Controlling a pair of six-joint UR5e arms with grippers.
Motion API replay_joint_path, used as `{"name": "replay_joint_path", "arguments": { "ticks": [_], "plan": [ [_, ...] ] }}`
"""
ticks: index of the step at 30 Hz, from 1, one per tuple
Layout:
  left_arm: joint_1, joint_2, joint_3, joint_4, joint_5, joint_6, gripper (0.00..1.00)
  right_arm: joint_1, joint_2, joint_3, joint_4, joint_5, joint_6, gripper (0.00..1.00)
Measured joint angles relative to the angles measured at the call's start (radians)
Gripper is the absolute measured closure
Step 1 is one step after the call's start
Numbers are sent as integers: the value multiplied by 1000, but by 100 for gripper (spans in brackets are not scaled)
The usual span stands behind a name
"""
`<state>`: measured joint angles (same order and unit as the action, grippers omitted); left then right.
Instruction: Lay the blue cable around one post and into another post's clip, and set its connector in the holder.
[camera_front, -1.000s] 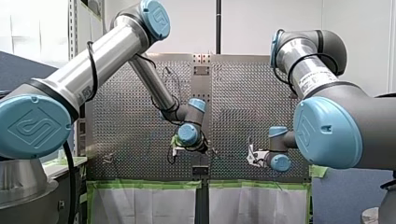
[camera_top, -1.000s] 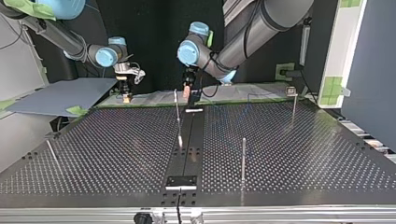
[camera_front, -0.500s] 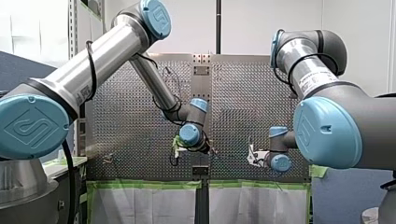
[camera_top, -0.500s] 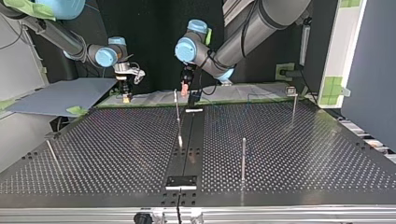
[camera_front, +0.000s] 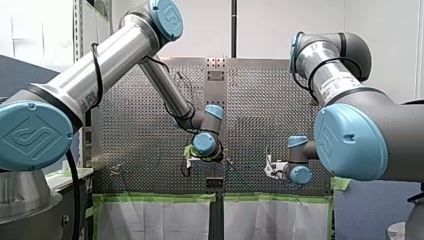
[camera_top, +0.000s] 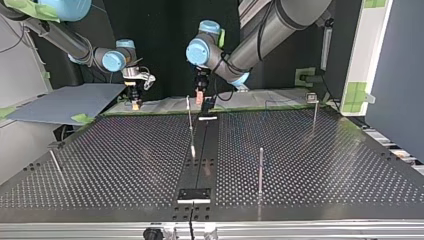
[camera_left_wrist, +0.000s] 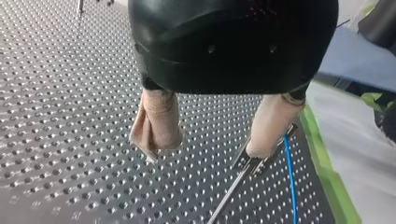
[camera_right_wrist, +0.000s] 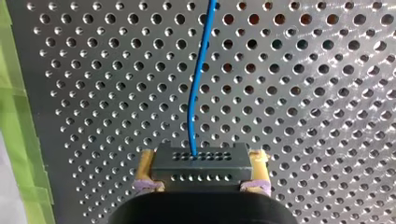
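I've got my right gripper (camera_right_wrist: 201, 171) clamped on the connector (camera_right_wrist: 201, 158), blue cable (camera_right_wrist: 198, 84) trailing from it, so my left gripper (camera_left_wrist: 208, 147) (jaws wide, empty) can route it.

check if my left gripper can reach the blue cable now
Probably yes: the left gripper is open and empty, and the blue cable runs uncovered just outside one finger; a small sideways shift might do.

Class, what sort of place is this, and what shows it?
Probably a robotics lab: my left arm and my right arm reach over a perforated table with upright posts, and my right gripper holds the connector of a blue cable.
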<state>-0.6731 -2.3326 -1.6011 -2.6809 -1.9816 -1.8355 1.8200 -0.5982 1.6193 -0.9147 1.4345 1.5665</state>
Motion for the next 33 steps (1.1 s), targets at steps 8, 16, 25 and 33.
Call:
{"name": "replay_joint_path", "arguments": {
  "ticks": [8, 16, 25, 33],
  "plan": [
    [-5, 0, 0, 0, -74, 0, 0, 0, 1, 0, 0, -2, 0, 100],
    [-5, 0, 0, 2, -79, 1, 0, 0, 1, 0, -1, -2, 0, 100],
    [-8, 0, 0, 63, 6, -8, 0, 0, 2, 0, -1, -2, 0, 100],
    [-8, 0, 0, 87, 92, -34, 0, 0, 2, 0, -1, -2, -1, 100]
  ]
}}
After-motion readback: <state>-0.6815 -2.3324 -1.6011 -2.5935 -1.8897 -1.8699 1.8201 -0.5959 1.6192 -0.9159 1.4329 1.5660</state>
